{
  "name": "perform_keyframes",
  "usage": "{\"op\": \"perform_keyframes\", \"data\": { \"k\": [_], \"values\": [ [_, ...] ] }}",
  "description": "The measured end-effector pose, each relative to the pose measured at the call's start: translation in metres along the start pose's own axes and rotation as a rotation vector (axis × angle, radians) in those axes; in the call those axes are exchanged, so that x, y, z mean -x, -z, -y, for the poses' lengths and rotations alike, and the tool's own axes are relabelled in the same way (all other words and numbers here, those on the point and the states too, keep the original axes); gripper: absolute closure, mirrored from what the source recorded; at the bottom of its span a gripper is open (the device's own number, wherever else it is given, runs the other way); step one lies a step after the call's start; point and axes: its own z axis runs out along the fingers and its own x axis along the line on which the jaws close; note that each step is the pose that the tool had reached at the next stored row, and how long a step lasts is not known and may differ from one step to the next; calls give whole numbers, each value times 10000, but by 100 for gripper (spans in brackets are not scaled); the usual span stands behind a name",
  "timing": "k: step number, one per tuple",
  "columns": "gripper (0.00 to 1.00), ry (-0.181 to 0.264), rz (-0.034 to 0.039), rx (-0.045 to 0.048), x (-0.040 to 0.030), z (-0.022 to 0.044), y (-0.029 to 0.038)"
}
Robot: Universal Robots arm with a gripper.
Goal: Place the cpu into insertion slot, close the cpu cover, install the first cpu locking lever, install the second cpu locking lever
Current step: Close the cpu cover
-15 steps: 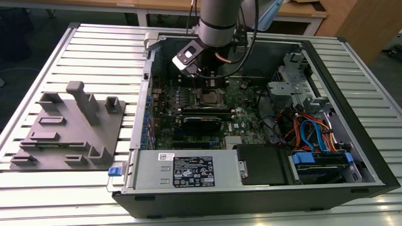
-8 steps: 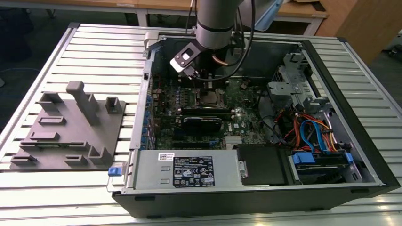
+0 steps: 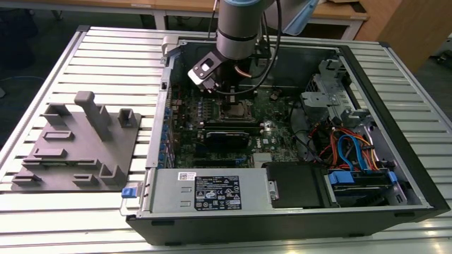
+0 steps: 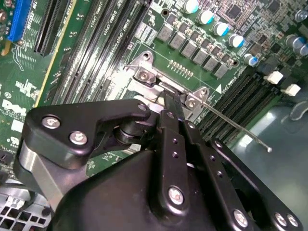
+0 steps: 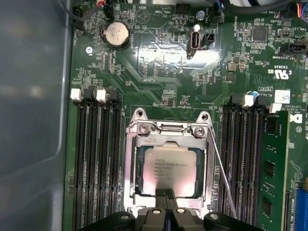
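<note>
Ribbed metal bench [image 3: 71, 222], open PC case [image 3: 297, 230]. Entry: cpu [image 5: 169, 166], flat dull-silver square, seated in insertion slot [image 5: 138, 185]; cpu cover [image 5: 130, 163], thin bright metal frame, down round it. Gripper [image 5: 166, 195]: black fingers pinched together, nothing held, tips at cover's edge. Wire lever [image 5: 224, 178] loose alongside. I judge cover step abt done, levers unlatched; needs narrow, firm press on wire. Green board [image 5: 159, 72] around.

Slatted metal table [image 3: 92, 53], wooden desks [image 3: 339, 11] behind, dark floor [image 3: 35, 37]
</note>
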Motion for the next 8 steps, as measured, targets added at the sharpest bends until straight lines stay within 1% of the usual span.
{"op": "perform_keyframes", "data": {
  "k": [4, 5, 6, 8],
  "values": [
    [90, -3, -9, 3, 0, 0, -13],
    [90, -4, -14, 8, -2, -1, -2],
    [90, -3, -34, 22, -6, -3, 14],
    [90, -3, -18, 9, -5, 0, 71]
  ]
}}
